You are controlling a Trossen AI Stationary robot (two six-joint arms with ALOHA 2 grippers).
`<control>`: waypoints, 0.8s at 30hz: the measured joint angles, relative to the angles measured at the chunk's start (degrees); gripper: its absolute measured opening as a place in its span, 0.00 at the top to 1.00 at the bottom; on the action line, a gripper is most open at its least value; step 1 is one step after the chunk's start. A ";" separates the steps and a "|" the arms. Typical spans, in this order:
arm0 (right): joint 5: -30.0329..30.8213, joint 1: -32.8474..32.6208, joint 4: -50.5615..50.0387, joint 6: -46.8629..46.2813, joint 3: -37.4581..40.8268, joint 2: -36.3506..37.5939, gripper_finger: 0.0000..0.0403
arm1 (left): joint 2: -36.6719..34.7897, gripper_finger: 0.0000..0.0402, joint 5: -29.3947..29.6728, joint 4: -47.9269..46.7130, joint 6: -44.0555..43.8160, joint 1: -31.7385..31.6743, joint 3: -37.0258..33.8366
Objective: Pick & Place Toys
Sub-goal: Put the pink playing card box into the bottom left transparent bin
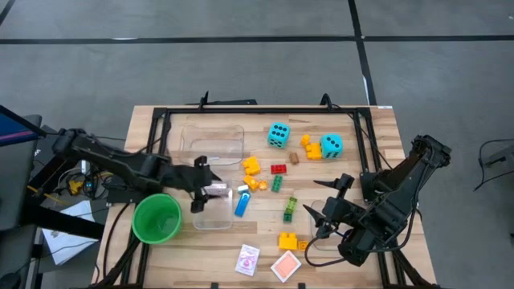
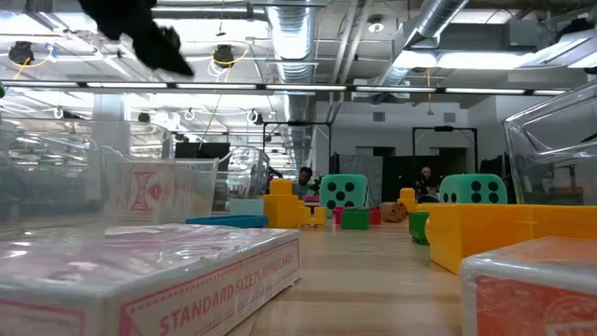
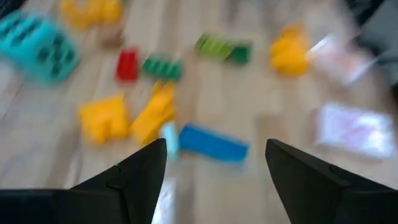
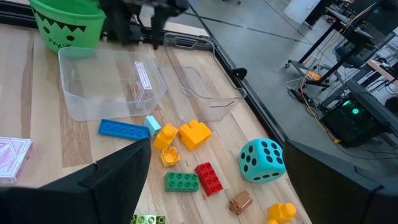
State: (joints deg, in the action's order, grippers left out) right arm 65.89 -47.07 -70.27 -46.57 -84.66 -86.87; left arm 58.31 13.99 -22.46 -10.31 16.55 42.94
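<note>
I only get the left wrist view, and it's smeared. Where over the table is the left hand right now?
Observer: From above, the left hand hangs over the clear bin next to the green cup.
Operator: Anything in that bin?
Observer: Yes. The right wrist view shows a card pack inside it.
Operator: And the other arm?
Observer: The right hand hangs open over the table's right side, by a yellow brick.
</note>
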 joint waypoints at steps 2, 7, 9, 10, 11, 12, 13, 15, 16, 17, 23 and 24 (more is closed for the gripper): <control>0.00 0.00 0.01 0.00 0.00 0.00 0.12 | -0.49 0.33 -0.70 3.94 1.23 2.01 0.02; 0.00 0.00 0.01 0.00 0.00 -0.02 0.12 | -0.79 0.33 -0.89 8.27 3.92 6.10 0.02; 0.00 0.00 0.01 0.00 0.00 -0.02 0.12 | -0.72 0.33 -0.87 8.97 3.98 7.03 0.00; 0.00 0.00 0.01 0.00 0.00 -0.01 0.12 | -0.74 0.33 -0.56 9.28 4.00 7.25 0.00; 0.00 0.00 0.01 0.00 0.00 -0.01 0.12 | -0.75 0.33 -0.31 9.38 3.96 7.51 0.00; 0.00 0.00 0.01 0.00 0.00 -0.01 0.12 | -0.75 0.32 -0.28 9.42 3.70 7.79 0.00; 0.00 0.00 0.01 0.00 0.00 0.00 0.12 | -0.72 0.32 -0.23 9.61 3.13 7.97 0.00; 0.00 0.00 0.01 0.00 0.00 0.00 0.12 | -0.28 0.31 0.11 11.35 2.47 8.24 0.00; 0.00 0.00 0.01 0.00 0.00 0.00 0.12 | 0.10 0.30 0.12 12.76 2.50 8.51 0.00; 0.00 0.00 0.01 0.00 0.00 -0.02 0.12 | 0.48 0.28 0.12 13.83 2.65 9.04 0.00; -0.07 0.00 0.01 0.00 0.00 0.00 0.12 | 6.56 0.15 -2.19 28.06 6.20 13.39 0.48; -0.20 0.00 0.01 0.00 0.00 -0.02 0.12 | 7.96 0.13 -2.49 29.13 6.76 14.12 1.06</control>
State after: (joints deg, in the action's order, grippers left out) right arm 65.69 -47.07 -70.26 -46.57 -84.66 -86.89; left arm 66.27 11.50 6.68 -3.55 30.67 44.00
